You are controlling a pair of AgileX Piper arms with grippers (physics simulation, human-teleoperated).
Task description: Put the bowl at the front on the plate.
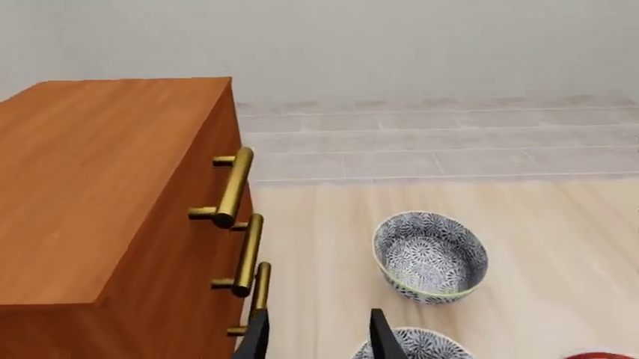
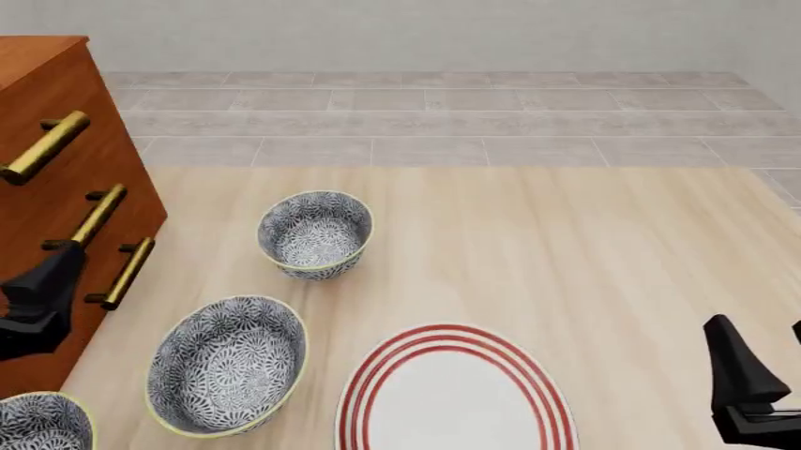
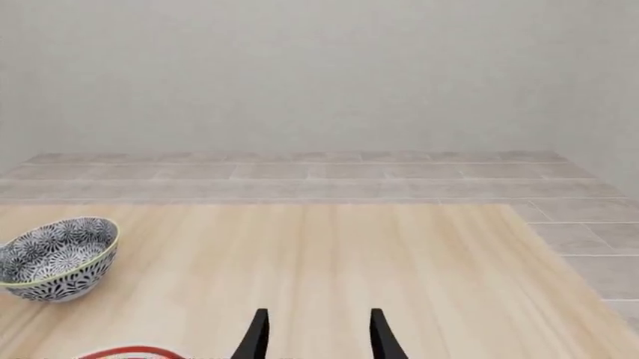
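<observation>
Three alike black-and-white floral bowls stand on the wooden table. The bowl at the front [image 2: 36, 425] sits at the near left corner, cut off by the picture's edge. A middle bowl [image 2: 225, 364] [image 1: 417, 348] and a far bowl [image 2: 315, 234] [image 1: 429, 256] [image 3: 58, 258] lie behind it. The white plate with red rings [image 2: 453, 398] is at the near centre; slivers of the plate's rim [image 3: 130, 351] [image 1: 599, 356] show in both wrist views. My left gripper [image 2: 44, 300] [image 1: 319, 340] hovers open beside the cabinet, behind the front bowl. My right gripper [image 2: 751, 389] [image 3: 317, 336] is open at the near right, holding nothing.
An orange wooden cabinet [image 2: 51, 187] [image 1: 100, 187] with several brass handles [image 2: 100, 214] [image 1: 232, 188] stands along the table's left side, close to the left gripper. Beyond the table's far edge lies a grey tiled floor [image 2: 438, 122].
</observation>
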